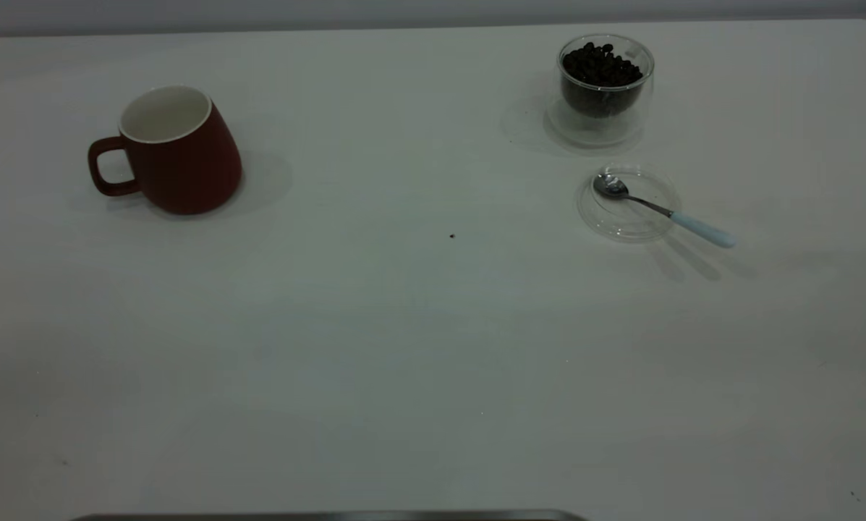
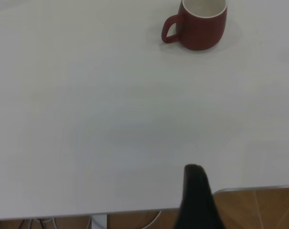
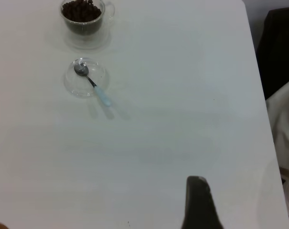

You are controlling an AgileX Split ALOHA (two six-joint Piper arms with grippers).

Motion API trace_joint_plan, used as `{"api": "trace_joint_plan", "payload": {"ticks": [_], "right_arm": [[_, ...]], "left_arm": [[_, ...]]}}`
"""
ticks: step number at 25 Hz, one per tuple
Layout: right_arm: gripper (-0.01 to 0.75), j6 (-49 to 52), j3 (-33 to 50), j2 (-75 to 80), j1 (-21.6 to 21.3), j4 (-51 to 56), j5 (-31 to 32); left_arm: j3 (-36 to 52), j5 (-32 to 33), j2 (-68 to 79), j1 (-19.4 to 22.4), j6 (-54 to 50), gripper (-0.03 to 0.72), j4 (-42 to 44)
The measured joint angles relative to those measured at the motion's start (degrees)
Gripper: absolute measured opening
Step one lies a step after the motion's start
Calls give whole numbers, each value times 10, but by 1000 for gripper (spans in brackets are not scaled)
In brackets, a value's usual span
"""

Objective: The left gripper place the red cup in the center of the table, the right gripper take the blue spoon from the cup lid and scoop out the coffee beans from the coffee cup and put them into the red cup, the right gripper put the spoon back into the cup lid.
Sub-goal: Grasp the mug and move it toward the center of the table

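Note:
The red cup [image 1: 179, 155] stands upright on the table [image 1: 404, 347] at the far left, empty, handle pointing left; the left wrist view shows it [image 2: 201, 26] far off. At the far right stands the coffee cup [image 1: 603, 108], full of coffee beans [image 1: 600, 65]. Just in front of it lies the cup lid [image 1: 631, 223], with the blue spoon [image 1: 664, 210] resting bowl-in and its handle sticking out over the rim. No gripper appears in the exterior view. My left gripper [image 2: 194, 174] hangs over the table's near edge. My right gripper [image 3: 197, 183] is well away from the spoon [image 3: 94, 86].
A tiny dark speck [image 1: 451, 235] lies near the table's middle. A grey strip [image 1: 331, 516] runs along the near edge. The right wrist view shows the table's side edge [image 3: 263, 105], with dark and white things beyond it.

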Motion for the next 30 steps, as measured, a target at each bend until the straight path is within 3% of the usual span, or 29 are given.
{"api": "trace_joint_plan", "payload": {"ticks": [7,13,19,27,30], "right_arm": [[523,0,0,0,0,0,0],[523,0,0,0,0,0,0],[523,0,0,0,0,0,0],[523,0,0,0,0,0,0],[523,0,0,0,0,0,0]], "left_arm": [[0,0,4,0,-1,587,0],[-37,-35,100,0,-4,587,-11],[-124,-79,291,0,66,587,-11],[-216,-191,639,-3,218,587,-14],[-273,-205,783,-3,283,587,-14]]}}
